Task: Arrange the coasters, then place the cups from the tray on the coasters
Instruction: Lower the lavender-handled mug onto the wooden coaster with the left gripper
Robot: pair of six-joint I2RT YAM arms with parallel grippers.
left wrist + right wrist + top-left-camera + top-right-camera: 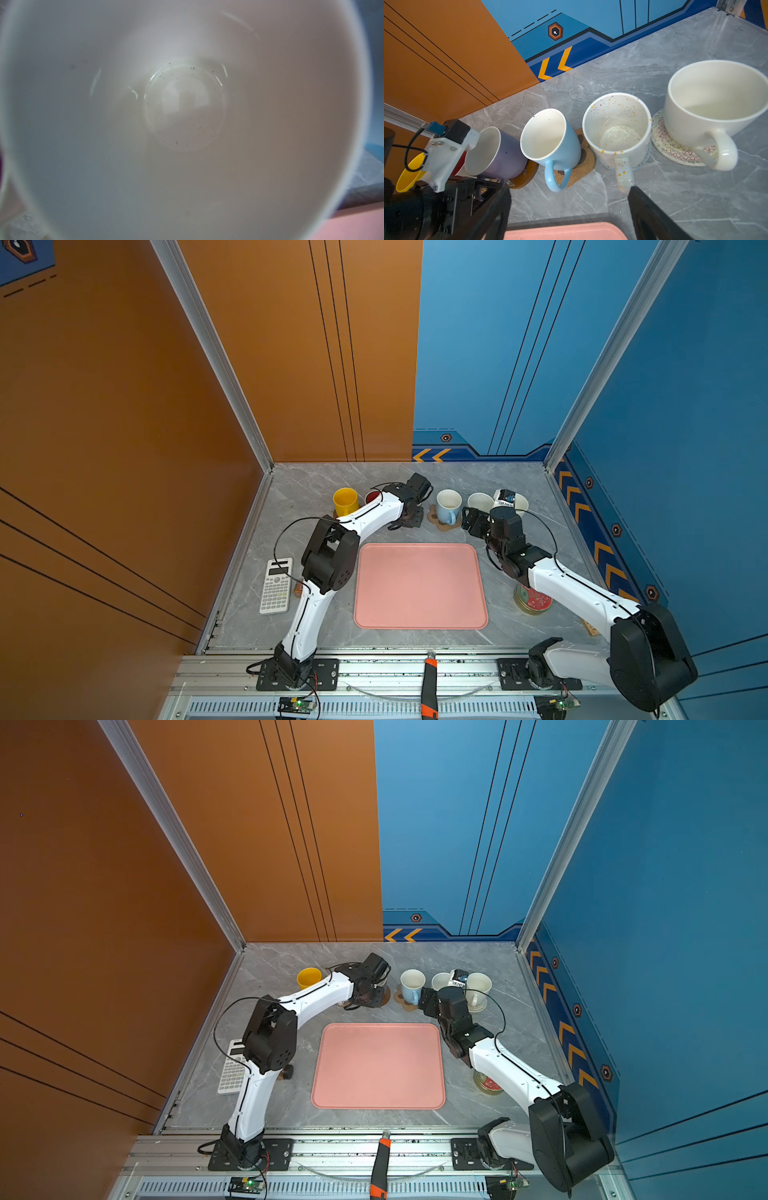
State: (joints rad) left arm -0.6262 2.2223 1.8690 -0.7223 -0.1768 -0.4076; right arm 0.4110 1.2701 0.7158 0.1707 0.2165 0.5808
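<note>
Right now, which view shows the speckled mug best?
The right wrist view: the speckled mug shows nearly whole, handle and dots included. In both top views the right arm covers its lower part. The left wrist view misses it.

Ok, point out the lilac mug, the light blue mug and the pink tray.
lilac mug (508, 153): right wrist view, on its purple outer wall.
light blue mug (572, 145): right wrist view, on its blue outer wall.
pink tray (419, 585): in a top view, on its bare floor.

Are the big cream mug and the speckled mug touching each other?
Apart. The right wrist view shows a strip of cream woven coaster between the cream-white mug and the speckled mug.
</note>
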